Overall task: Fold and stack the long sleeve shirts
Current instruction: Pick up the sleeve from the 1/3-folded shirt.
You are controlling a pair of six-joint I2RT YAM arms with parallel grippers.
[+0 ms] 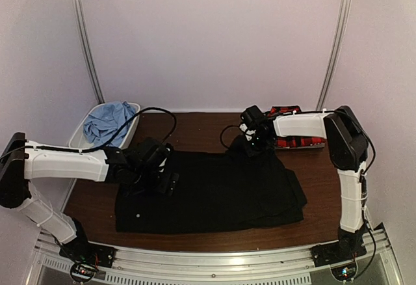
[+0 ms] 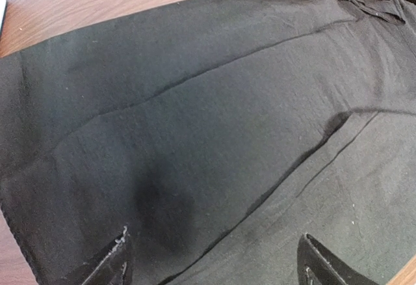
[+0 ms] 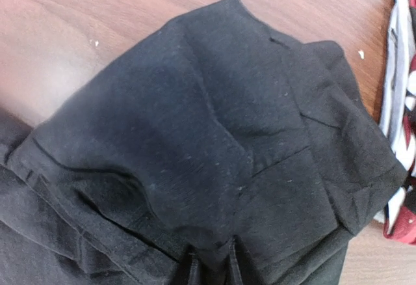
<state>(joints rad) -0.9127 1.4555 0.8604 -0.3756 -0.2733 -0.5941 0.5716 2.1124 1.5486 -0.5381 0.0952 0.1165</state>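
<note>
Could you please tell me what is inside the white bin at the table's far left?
A crumpled light blue shirt fills the white bin; anything beneath it is hidden.

Brown wooden table (image 1: 201,129) — white bin (image 1: 134,117)

The black shirt (image 1: 214,190) lies spread on the desk (image 1: 195,125), its far edge bunched. The plaid shirt (image 1: 299,142) sits far right; the light blue shirt (image 1: 107,122) is crumpled far left.

From high at the near edge we look down over the whole counter (image 1: 195,125). Our two wrist cameras sit close above the black shirt (image 1: 214,194), facing down; all three views share it.
</note>
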